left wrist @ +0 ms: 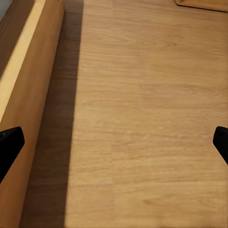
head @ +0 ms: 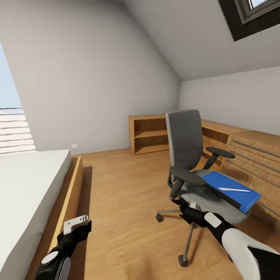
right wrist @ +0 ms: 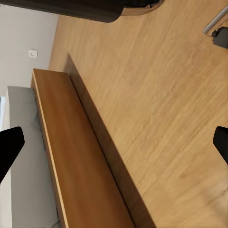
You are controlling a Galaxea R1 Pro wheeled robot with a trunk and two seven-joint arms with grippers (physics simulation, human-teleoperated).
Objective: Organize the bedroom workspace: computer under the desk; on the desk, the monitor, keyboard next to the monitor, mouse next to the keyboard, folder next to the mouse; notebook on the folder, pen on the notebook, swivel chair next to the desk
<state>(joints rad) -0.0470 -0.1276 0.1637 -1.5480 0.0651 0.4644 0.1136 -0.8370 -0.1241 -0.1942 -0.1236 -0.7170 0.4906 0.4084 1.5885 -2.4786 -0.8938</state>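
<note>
The grey swivel chair stands on the wood floor at centre right. On its seat lies the blue folder with the white pen on top of it. The notebook is not distinguishable. My right gripper hangs low by the seat's rear corner, under the near armrest. In the right wrist view it is open, with the bed frame and bare floor behind it. My left gripper is beside the bed frame and is open over bare floor. Desk, computer, monitor, keyboard and mouse are out of view.
A bed with a wooden frame runs along the left. A low open wooden shelf stands against the back wall. A light wood chest with steel handles is right of the chair. Open floor lies between bed and chair.
</note>
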